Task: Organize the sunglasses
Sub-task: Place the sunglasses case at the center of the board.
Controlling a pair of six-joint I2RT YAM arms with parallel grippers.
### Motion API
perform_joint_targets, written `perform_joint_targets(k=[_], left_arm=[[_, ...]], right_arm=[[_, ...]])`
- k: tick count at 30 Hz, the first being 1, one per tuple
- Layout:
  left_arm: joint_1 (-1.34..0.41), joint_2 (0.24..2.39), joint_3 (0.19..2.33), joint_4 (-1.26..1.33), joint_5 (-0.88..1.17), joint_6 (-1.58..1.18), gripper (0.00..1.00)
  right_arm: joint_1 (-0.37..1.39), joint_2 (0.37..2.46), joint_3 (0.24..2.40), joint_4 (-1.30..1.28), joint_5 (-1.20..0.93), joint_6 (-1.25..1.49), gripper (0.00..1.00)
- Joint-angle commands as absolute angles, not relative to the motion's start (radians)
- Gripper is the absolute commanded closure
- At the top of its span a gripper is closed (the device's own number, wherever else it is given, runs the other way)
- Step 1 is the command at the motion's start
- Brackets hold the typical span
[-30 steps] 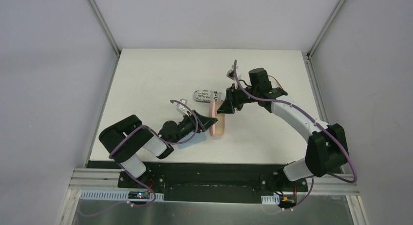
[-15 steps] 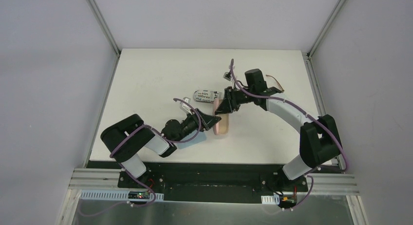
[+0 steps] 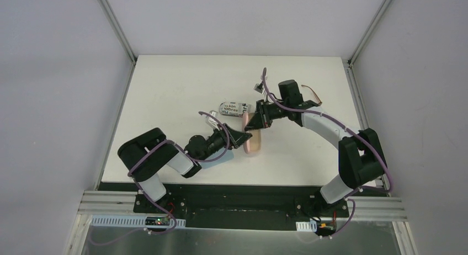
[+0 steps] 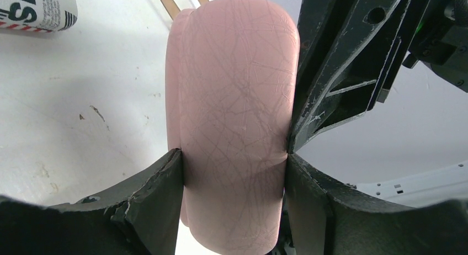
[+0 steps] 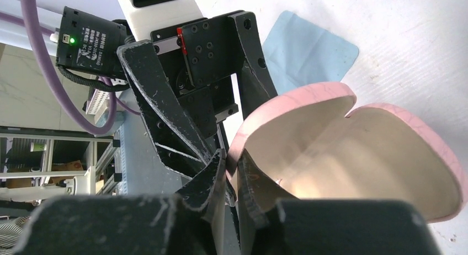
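The sunglasses are in neither gripper: the brown-framed pair (image 3: 313,93) lies on the table (image 3: 165,89) just behind the right arm's wrist, and I cannot make out the pale pair in any view. What has changed over the last second is around the pink case (image 3: 251,138) — the left arm has moved only slightly and the right gripper has closed on the shell. The two tools now meet at the case, which looks about as long and narrow from above as it did. The left gripper (image 4: 234,155) is clamped across the case's body, a finger pressed into each side. The right gripper (image 5: 230,175) has its fingers pinched on one rim of the shell, and its wrist view shows the case gaping, the cream lining bare where it shows. I judge that the case has just been pulled open to take a pair — yet both tools are busy holding it, so one must let go before any glasses can be fetched. The black-and-white lettered case (image 3: 234,108) sits just beyond the pink one, and a light blue cloth (image 5: 309,51) lies under the left arm. The table is white and matt with a few scuffs and specks, boxed in by plain pale grey walls with aluminium corner posts.
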State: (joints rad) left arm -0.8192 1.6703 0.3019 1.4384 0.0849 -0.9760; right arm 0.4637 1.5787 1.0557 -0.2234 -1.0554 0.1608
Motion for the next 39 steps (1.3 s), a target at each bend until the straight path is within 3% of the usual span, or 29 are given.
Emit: perform_joint_targets(k=[1, 3, 4, 5, 6, 13, 20, 23, 30, 39], left_arm=[[-0.829, 1.698, 0.343, 1.761, 0.097, -1.000, 0.63], [-0.830, 1.694, 0.316, 1.758, 0.100, -1.001, 0.44], [-0.831, 1.685, 0.291, 1.749, 0.087, -1.001, 0.20], [-0.830, 1.669, 0.265, 1.734, 0.067, -1.002, 0.05], [-0.830, 1.648, 0.235, 1.714, 0.051, -0.998, 0.01], [-0.830, 1.332, 0.152, 1.278, -0.005, -0.937, 0.01], [-0.830, 0.770, 0.314, 0.333, -0.228, -0.711, 0.01], [-0.830, 0.617, 0.404, 0.085, -0.371, -0.629, 0.01], [-0.830, 0.432, 0.503, -0.164, -0.635, -0.514, 0.01], [-0.831, 0.269, 0.513, -0.240, -0.685, -0.563, 0.01]], right_arm=[[0.472, 1.519, 1.060, -0.218, -1.046, 0.066, 1.00], [0.477, 1.518, 1.099, -0.295, -0.962, -0.030, 1.00], [0.477, 1.522, 1.124, -0.326, -0.931, -0.085, 1.00], [0.477, 1.525, 1.138, -0.349, -0.904, -0.117, 1.00], [0.478, 1.526, 1.151, -0.370, -0.875, -0.142, 1.00], [0.491, 1.563, 1.222, -0.459, -0.709, -0.269, 1.00], [0.630, 1.665, 1.321, -0.627, -0.421, -0.458, 1.00], [0.724, 1.708, 1.341, -0.684, -0.288, -0.510, 1.00], [0.956, 1.807, 1.308, -0.663, 0.088, -0.551, 1.00], [1.040, 1.957, 1.306, -0.564, 0.373, -0.601, 1.00]])
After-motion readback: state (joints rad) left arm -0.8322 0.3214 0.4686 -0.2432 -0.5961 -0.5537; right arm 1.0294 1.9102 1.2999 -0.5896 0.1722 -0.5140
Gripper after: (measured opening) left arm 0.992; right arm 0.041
